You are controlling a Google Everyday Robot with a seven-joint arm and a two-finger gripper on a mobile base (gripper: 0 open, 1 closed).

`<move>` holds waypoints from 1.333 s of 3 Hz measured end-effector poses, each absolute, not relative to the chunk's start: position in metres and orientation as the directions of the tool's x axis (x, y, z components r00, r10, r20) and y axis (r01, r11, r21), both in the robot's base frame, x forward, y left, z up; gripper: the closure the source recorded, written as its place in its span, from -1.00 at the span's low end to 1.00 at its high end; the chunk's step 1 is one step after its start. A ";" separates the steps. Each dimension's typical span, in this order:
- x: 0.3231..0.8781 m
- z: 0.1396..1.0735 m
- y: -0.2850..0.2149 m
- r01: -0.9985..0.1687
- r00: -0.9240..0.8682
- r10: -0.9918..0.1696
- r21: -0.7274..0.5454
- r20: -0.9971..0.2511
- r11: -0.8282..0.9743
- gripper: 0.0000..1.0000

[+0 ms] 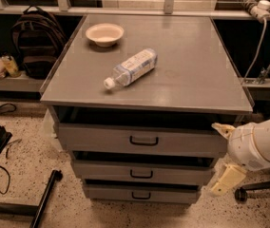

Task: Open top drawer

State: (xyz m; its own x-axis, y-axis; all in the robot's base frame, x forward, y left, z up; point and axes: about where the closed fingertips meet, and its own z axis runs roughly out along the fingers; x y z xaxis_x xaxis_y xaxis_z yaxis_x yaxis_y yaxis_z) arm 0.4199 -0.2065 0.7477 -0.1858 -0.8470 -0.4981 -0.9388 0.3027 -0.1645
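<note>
Grey metal worktop (pixel 197 56): beige bowl (pixel 104 33), then clear bottle (pixel 130 69) lying flat, label unreadable. Below, top drawer (pixel 92 139), apparently not yet pulled; black loop handle (pixel 144 140) untouched. End effector (pixel 215 158) low beside the drawer's right end, jaws apart, empty. Step: approach. Next: move left, clamp handle, pull outward.

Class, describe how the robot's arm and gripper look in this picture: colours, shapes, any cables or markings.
The gripper, at the lower right beside the right end of the top drawer, has a rounded, glossy white body and two cream, wedge-shaped fingers. The white arm runs off the right edge. A thin, wire-like line shows across the white body.
</note>
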 end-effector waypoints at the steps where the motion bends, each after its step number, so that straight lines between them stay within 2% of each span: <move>1: 0.424 0.732 -0.198 -0.948 -0.155 -0.842 -0.160 -0.517 0.274 -1.00; 4: 0.466 0.692 -0.192 -0.962 -0.067 -0.823 -0.184 -0.564 0.204 -1.00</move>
State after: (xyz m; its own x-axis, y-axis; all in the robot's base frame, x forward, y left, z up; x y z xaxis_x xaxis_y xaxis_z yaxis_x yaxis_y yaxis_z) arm 0.4665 -0.1918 0.6924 -0.0665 -0.8234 -0.5636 -0.9616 0.2037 -0.1840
